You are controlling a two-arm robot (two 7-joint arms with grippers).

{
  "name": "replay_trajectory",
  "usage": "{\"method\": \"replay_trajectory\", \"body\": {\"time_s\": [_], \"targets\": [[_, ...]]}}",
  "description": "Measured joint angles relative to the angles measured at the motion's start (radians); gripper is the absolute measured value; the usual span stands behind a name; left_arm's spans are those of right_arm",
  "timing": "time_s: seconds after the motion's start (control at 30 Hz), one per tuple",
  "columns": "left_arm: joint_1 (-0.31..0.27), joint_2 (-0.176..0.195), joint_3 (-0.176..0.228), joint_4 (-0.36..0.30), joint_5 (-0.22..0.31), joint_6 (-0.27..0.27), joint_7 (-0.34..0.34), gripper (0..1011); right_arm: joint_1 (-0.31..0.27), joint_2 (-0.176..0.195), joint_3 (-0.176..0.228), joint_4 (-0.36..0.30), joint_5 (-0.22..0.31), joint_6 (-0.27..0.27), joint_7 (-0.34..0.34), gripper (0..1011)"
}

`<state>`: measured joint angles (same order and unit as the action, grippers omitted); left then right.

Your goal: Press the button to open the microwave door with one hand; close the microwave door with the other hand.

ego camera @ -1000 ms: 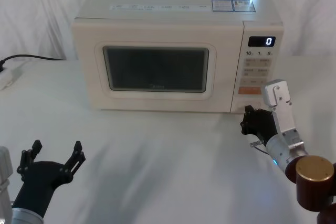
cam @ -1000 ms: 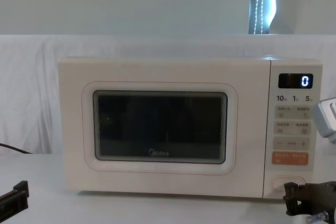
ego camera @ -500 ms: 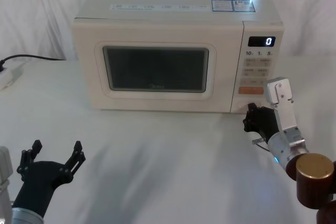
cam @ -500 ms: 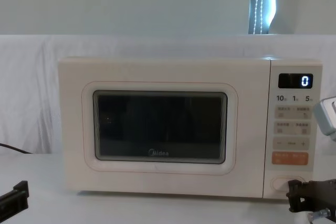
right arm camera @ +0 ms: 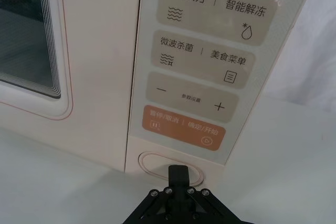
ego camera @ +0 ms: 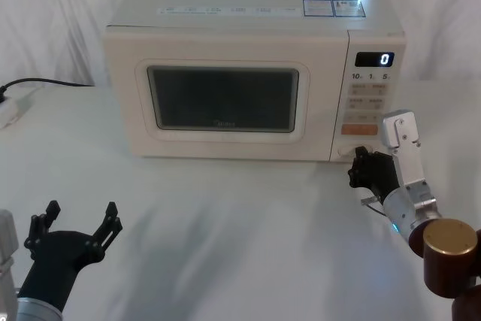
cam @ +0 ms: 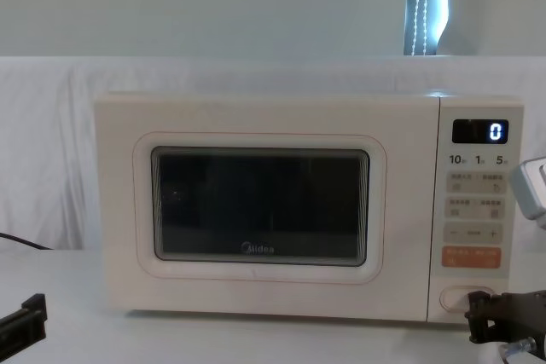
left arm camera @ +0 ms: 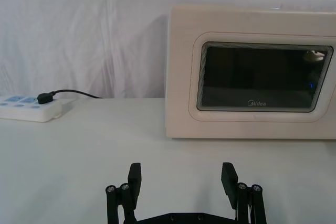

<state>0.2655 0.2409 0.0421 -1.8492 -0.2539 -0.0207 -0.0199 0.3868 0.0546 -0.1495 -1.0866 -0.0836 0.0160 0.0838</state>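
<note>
Reaching toward the cream microwave's control panel, the black right gripper [right arm camera: 178, 174] has its jaws pressed together, their joined tip right at the wide cream pill-shaped button [right arm camera: 157, 163] — just below the orange rectangular key [right arm camera: 182, 134]; actual contact cannot be told. The broad cream microwave door with its dark glass window [ego camera: 224, 100] sits shut, off to the side of those jaws. The black left gripper [left arm camera: 181, 181] hangs low over the white table [ego camera: 225, 223], jaws spread wide and empty — well apart from the door
</note>
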Motion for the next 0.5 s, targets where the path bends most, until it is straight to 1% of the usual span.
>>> {"method": "replay_trajectory", "body": {"time_s": [0.27,0.5], "targets": [[0.0,0.0,0.0,0.0,0.0,0.0,0.0,1001,0.013,-0.007,0.002,0.017,-0.001,-0.008,-0.001,0],[0.0,0.0,0.0,0.0,0.0,0.0,0.0,1001,0.032,-0.014,0.002,0.049,-0.001,-0.021,-0.003,0]]}}
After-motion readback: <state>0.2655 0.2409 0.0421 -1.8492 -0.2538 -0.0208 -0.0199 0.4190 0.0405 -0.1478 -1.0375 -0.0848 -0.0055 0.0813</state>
